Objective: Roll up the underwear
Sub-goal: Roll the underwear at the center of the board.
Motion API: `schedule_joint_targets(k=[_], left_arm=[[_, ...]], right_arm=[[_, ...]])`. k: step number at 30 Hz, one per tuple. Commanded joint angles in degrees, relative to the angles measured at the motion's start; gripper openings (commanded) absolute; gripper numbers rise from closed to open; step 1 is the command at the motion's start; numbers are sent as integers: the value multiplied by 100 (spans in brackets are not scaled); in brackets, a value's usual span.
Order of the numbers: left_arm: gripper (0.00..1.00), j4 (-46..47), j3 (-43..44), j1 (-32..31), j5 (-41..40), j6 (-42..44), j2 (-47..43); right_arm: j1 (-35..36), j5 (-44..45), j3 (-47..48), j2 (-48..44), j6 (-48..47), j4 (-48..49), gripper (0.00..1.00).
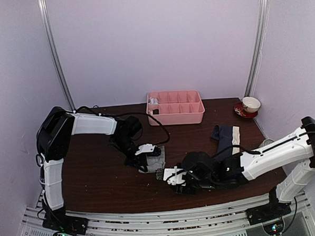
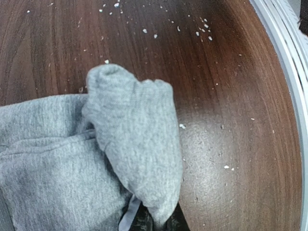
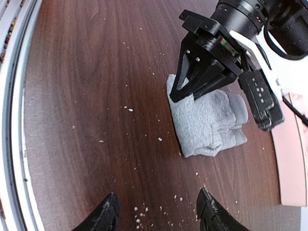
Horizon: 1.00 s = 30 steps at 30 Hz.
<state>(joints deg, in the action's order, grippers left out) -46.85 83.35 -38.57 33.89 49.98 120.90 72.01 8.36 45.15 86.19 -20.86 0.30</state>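
Observation:
The grey underwear (image 1: 155,159) lies bunched and partly folded on the dark wooden table; it also shows in the right wrist view (image 3: 207,120). My left gripper (image 1: 143,162) is shut on a folded edge of it, and the cloth (image 2: 130,144) drapes over its fingers at the bottom of the left wrist view. The left gripper also shows from the right wrist (image 3: 180,91). My right gripper (image 3: 158,214) is open and empty, low over bare table just in front of the grey cloth (image 1: 166,174). The navy underwear (image 1: 223,136) with its cream waistband lies crumpled at the right.
A pink compartment tray (image 1: 176,114) stands at the back middle. A cup on a red saucer (image 1: 250,105) sits at the back right. Pale crumbs (image 3: 144,211) dot the table. A metal rail (image 1: 152,224) runs along the near edge.

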Motion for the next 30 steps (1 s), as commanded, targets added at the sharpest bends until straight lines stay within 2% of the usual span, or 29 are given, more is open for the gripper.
schedule_joint_targets(k=[1, 9, 19, 28, 30], left_arm=[[0, -715, 97, 44, -217, -20, 365], [0, -758, 155, 55, -287, -34, 458], [0, -760, 159, 55, -260, -13, 469], [0, -761, 180, 60, -246, 4, 507], [0, -757, 189, 59, -257, 10, 513]], right_arm=[[26, 696, 602, 733, -746, 215, 57], [-280, 826, 1768, 2013, -1214, -14, 58], [-577, 577, 2009, 2534, -1256, -21, 57], [-687, 398, 2136, 2828, -1192, -30, 49], [-694, 377, 2167, 2877, -1169, -57, 43]])
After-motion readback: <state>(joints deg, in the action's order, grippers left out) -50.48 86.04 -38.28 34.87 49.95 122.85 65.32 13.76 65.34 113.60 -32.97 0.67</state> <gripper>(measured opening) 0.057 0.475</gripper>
